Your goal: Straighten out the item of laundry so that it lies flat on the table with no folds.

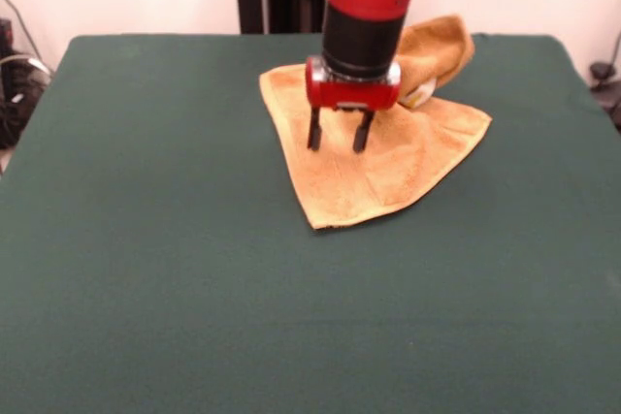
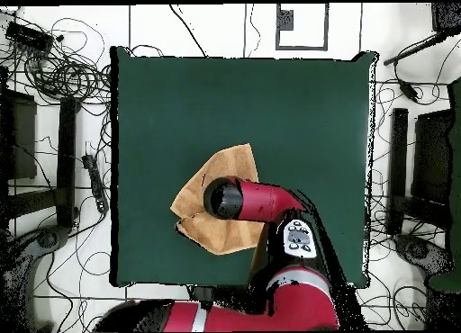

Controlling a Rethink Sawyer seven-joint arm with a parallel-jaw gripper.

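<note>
No readable text is found anywhere. A small white label (image 1: 419, 96) is seen on the towel (image 1: 388, 167), beside the folded-over corner, but nothing on it can be made out. A light panel (image 2: 299, 238) is spotted on the arm (image 2: 270, 203) in the overhead view; its markings cannot be read either. No brands, numbers or signs are picked up.

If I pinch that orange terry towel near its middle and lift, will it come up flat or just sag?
The golden-orange terry towel will probably sag: its far corner is already folded into a soft hump. It looks light, so the whole cloth may follow. On the dark green cloth table it may drag rather than slide. The hand is open above it.
</note>
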